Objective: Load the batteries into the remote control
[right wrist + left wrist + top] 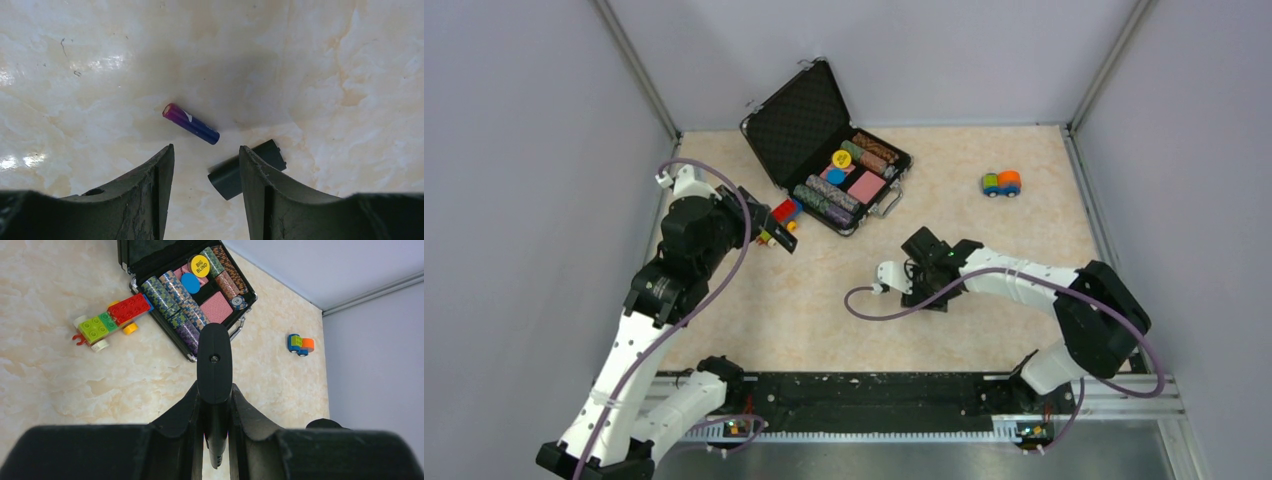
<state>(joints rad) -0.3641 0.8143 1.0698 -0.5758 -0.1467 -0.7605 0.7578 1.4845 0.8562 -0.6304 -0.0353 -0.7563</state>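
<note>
The purple battery (191, 123) lies flat on the bench (300, 60) just ahead of the right pincer (206, 165), a little toward the finger on the left of its wrist view and touching neither finger. This pincer hovers with its jaws part open and nothing between them. The battery's long axis runs slantwise, its pinkish end farther from the fingertips and its dark blue end nearer. That puts it closer to the line along which the jaws close than square to it. A clean pinch across the slim body would probably need the wrist turned first. Just beside the blue end, but apart from it, is the flat black cover piece (227, 179), partly hidden behind the other finger. It could get nudged on the way down. The right arm is much the nearer. The left pincer (214, 390) is well off to the side, clamped on the remote control (214, 355), which sticks straight out past its fingertips above the bench. Its lower end is lost between the fingers, and I cannot tell whether the battery bay faces the camera. The second battery shows in no view, and from above the right pincer hides the purple one.
</note>
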